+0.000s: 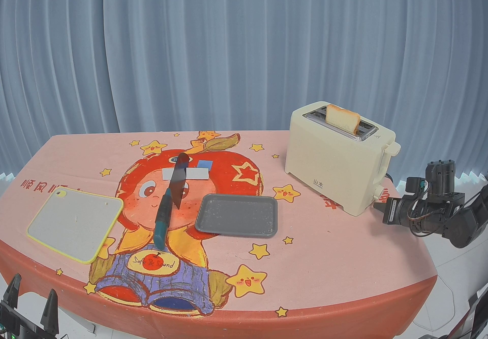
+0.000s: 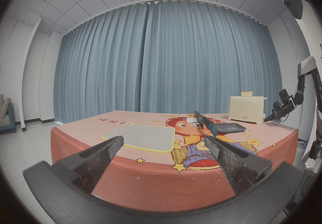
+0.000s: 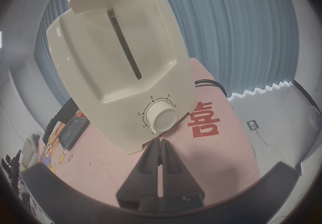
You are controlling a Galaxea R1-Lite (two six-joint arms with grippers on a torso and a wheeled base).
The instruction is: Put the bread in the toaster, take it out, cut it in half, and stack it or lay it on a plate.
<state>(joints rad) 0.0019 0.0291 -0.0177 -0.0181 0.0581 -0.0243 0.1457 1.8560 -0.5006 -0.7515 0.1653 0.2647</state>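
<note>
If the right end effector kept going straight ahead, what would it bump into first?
Probably the dial low on the toaster, just ahead of the shut right end effector; depth is unclear.

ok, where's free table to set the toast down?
Free: near-right tablecloth, bordered by gray tray, toaster and front edge; far-left corner behind the cutting board, itself bare. Crowded: knife close beside tray; right gripper at toaster's dial end.
</note>
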